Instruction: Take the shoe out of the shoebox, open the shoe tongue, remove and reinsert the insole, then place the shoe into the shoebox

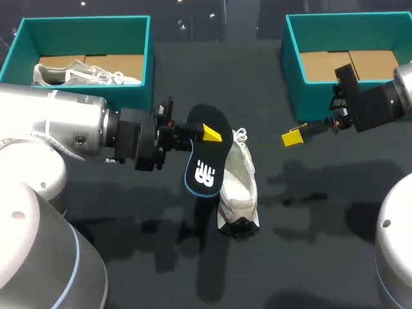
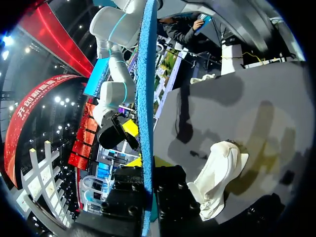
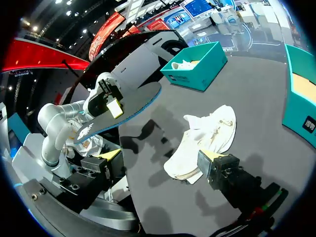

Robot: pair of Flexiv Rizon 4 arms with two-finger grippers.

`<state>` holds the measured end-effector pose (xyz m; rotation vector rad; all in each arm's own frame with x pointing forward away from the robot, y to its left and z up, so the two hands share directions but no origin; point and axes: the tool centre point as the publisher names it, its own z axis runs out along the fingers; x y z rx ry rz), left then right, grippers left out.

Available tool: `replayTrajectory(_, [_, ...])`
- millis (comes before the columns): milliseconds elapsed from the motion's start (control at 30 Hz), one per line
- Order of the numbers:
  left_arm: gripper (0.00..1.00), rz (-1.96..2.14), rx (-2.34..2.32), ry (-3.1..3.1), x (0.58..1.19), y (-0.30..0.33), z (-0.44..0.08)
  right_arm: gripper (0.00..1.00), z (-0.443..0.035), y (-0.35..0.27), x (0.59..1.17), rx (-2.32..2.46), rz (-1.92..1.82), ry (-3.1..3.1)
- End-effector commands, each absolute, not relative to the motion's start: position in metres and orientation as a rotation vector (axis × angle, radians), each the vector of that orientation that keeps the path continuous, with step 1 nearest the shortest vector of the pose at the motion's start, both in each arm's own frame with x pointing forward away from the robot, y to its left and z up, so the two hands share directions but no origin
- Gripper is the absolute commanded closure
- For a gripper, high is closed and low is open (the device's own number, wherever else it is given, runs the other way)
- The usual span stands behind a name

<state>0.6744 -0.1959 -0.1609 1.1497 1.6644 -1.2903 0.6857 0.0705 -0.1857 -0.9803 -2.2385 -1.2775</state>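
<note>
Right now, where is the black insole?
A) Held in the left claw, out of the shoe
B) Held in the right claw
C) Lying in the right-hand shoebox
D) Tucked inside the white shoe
A: the left claw is shut on the insole, holding it up beside the white shoe rather than inside it.

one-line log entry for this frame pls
left gripper shut on insole, above shoe | right gripper open, empty, by right shoebox | shoe on table, insole out
</note>
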Motion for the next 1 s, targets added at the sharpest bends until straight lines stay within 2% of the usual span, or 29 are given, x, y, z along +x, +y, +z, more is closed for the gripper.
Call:
replayTrajectory(33, [1.0, -1.289, 1.153, 1.665, 0.675, -0.195, -0.161, 0.0, -0.181, 0.071, 0.685, -1.008, -1.244, -2.273])
replayTrajectory(267, [1.0, -1.316, 1.121, 1.689, 0.673, -0.199, -0.16, 0.0, -0.181, 0.071, 0.685, -1.008, -1.244, -2.273])
replayTrajectory(367, [1.0, -1.343, 1.089, 1.73, 0.661, -0.202, -0.159, 0.0, -0.182, 0.062, 0.68, -0.876, -1.209, -2.48])
replayTrajectory(767, [1.0, -1.424, 0.975, 1.912, 0.625, -0.216, -0.172, 0.0, -0.217, 0.034, 0.667, -0.544, -1.129, -2.825])
replayTrajectory(833, [1.0, -1.475, 0.958, 1.919, 0.621, -0.219, -0.177, 0.0, -0.229, 0.04, 0.667, -0.495, -0.986, -2.878])
replayTrajectory(1000, [1.0, -1.475, 0.958, 1.919, 0.621, -0.219, -0.177, 0.0, -0.229, 0.04, 0.667, -0.495, -0.986, -2.878])
